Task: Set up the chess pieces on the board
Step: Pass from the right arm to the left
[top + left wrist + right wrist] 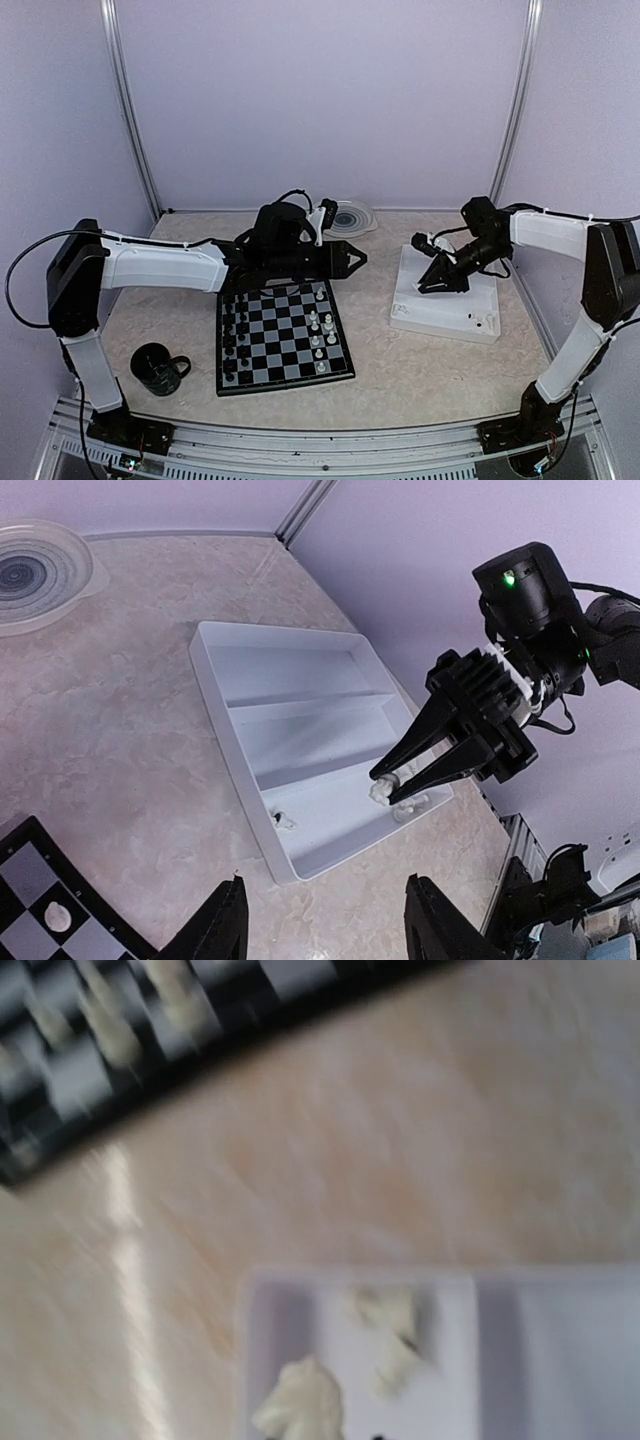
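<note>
we start at the left, where one black mug (158,367) stands on the table (420,385) near the left arm's base, apart from the board. the one board (280,341) lies flat around the middle of the table, a little left of centre. the chess pieces on it stand in two groups. the black ones (231,335) line its left files, too dark and small for us to count. the white ones (320,325) are scattered over its right files, about six, though we cannot be sure.

the left gripper (356,260) hangs just past the board's far right corner, pointing right. in its own wrist view its two fingers stand wide apart with nothing between them. behind it, near the far wall, lies one clear round plate (350,217).

further right sits one white tray (450,318), apart from the board, with three long compartments. we count two white chessmen in it, both in the same end compartment. the right gripper (385,780) is up above that compartment, its two black fingers drawn narrow onto one white piece (380,792). a second piece (410,808) lies in the tray well below its tips, and a third piece (284,821) sits alone at the other end of that compartment. the right wrist view is blurred, showing only pale shapes in the tray's corner and the board's edge beyond.
</note>
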